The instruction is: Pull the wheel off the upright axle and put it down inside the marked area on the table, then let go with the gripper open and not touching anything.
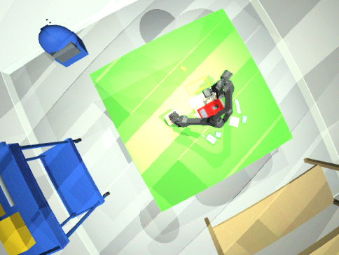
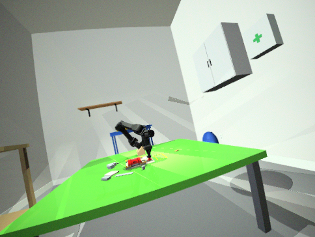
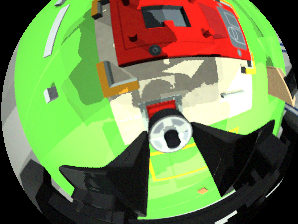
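From the top view, the arm reaches across the green table (image 1: 140, 105), bending over a red block (image 1: 211, 108) on a pale board. The claw (image 1: 208, 93) points down just beside the block's upper edge, and the wheel itself is too small to pick out under it. A yellow outlined rectangle, the marked area (image 1: 197, 85), lies just beyond the claw on the table top. Small white pieces (image 1: 234, 120) are scattered near the arm's elbow.

From the exterior view, the claw (image 2: 149, 156) hangs low over the table, at the right end of the red block (image 2: 134, 161). The yellow outline (image 2: 160, 156) sits just to its right. The wheel cannot be made out here.

From the wrist view, the wheel (image 3: 170, 135) shows plainly: a pale round disc with a dark centre hole, sitting between the two dark fingers, which press against its sides. The claw (image 3: 172, 145) is clamped on the wheel at about half width. A small red part (image 3: 164, 108) lies just behind the wheel, with the red block (image 3: 176, 26) farther up.
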Controlling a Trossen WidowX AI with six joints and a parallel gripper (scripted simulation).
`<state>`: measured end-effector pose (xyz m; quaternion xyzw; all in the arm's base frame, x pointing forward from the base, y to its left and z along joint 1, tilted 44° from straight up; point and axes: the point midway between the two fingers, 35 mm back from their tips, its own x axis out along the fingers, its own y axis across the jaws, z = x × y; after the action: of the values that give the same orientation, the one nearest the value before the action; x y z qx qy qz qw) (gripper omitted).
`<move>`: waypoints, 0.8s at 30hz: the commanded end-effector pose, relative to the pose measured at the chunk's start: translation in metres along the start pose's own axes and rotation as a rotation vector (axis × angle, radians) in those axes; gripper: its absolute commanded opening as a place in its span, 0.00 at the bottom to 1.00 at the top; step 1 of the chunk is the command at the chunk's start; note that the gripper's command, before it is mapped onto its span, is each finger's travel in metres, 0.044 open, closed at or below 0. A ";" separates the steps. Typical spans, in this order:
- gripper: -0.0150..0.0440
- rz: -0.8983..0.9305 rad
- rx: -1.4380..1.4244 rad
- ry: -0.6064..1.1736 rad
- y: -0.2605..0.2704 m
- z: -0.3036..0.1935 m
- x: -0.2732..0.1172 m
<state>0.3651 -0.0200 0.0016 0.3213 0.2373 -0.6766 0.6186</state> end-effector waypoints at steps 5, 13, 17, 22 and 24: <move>0.25 0.010 -0.008 0.003 -0.001 -0.002 -0.009; 0.25 0.010 -0.009 0.003 -0.001 -0.002 -0.012; 0.25 0.011 -0.009 0.003 -0.001 -0.002 -0.013; 0.25 0.011 -0.009 0.003 -0.001 -0.002 -0.015; 0.25 0.011 -0.009 0.003 -0.001 -0.002 -0.015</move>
<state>0.3643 -0.0125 0.0092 0.3187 0.2397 -0.6746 0.6212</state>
